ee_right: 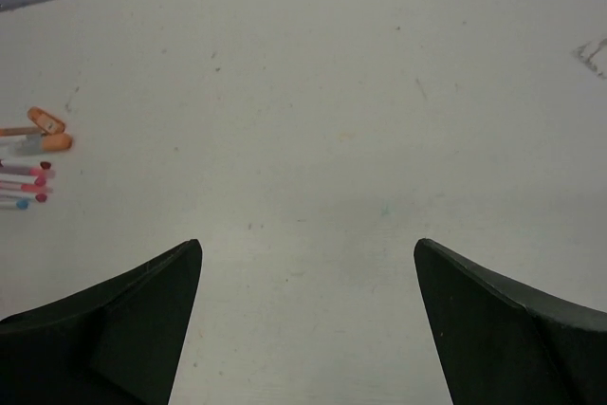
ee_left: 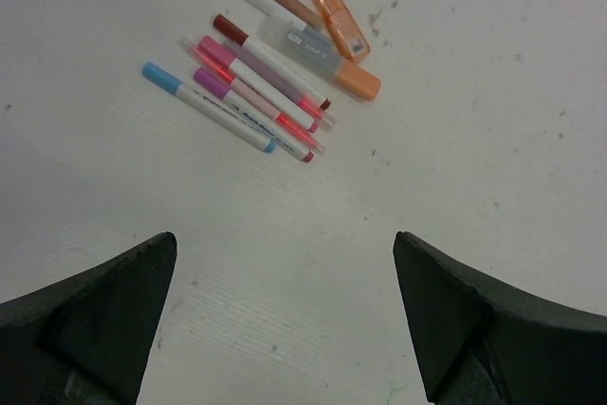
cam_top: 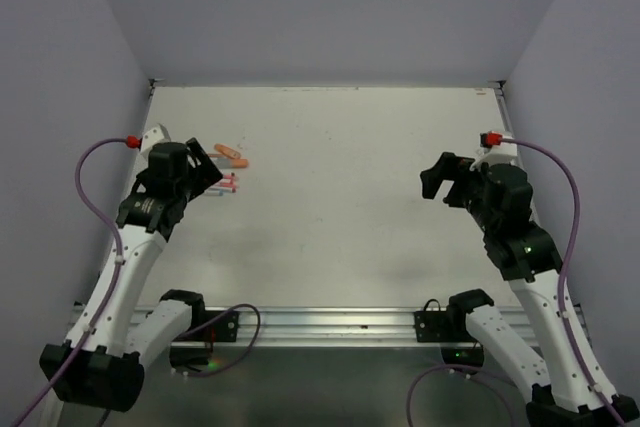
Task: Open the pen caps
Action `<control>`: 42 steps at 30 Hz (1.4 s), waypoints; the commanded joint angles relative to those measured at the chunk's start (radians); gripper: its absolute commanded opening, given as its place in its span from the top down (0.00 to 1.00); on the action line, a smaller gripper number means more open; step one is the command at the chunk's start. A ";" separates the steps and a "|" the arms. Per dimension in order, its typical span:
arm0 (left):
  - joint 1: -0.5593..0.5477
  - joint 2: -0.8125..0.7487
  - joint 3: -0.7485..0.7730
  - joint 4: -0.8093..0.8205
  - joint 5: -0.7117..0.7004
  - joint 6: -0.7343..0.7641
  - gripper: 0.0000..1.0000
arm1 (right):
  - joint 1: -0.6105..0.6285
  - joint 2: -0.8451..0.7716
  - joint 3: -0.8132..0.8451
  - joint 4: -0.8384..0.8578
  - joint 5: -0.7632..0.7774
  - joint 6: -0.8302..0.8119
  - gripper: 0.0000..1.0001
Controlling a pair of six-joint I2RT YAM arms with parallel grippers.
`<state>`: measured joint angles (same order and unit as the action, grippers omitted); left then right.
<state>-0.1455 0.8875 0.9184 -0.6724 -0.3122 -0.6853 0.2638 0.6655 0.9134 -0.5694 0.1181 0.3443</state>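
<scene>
Several thin pale pens (ee_left: 256, 92) lie side by side on the white table, caps on: a blue cap (ee_left: 159, 76), a purple cap (ee_left: 211, 81), a pink cap (ee_left: 213, 47) and a dark red cap (ee_left: 228, 27). Two thicker orange markers (ee_left: 337, 18) lie just beyond them. In the top view the pens (cam_top: 228, 185) lie at the left, right by my left gripper (cam_top: 208, 185). My left gripper (ee_left: 285, 244) is open and empty, a little short of the pens. My right gripper (cam_top: 440, 182) is open and empty over bare table at the right; its wrist view (ee_right: 308, 248) shows the pens (ee_right: 28, 177) far left.
The white table (cam_top: 340, 207) is walled by grey panels on the left, back and right. A metal rail (cam_top: 330, 327) runs along the near edge between the arm bases. Purple cables hang beside both arms.
</scene>
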 commanded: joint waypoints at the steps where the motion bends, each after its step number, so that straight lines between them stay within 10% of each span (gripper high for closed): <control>1: 0.003 0.112 0.025 0.030 0.005 -0.092 0.00 | 0.003 0.035 0.022 -0.040 -0.090 0.059 0.02; 18: 0.363 0.583 0.028 0.226 0.134 -0.266 0.35 | 0.028 0.117 -0.031 0.009 -0.218 0.105 0.01; 42: 0.394 0.927 0.257 0.097 0.101 -0.365 0.62 | 0.072 0.128 -0.053 -0.003 -0.091 0.030 0.01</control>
<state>0.2394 1.7958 1.1339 -0.5301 -0.1791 -1.0130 0.3279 0.7986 0.8574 -0.5873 -0.0166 0.4034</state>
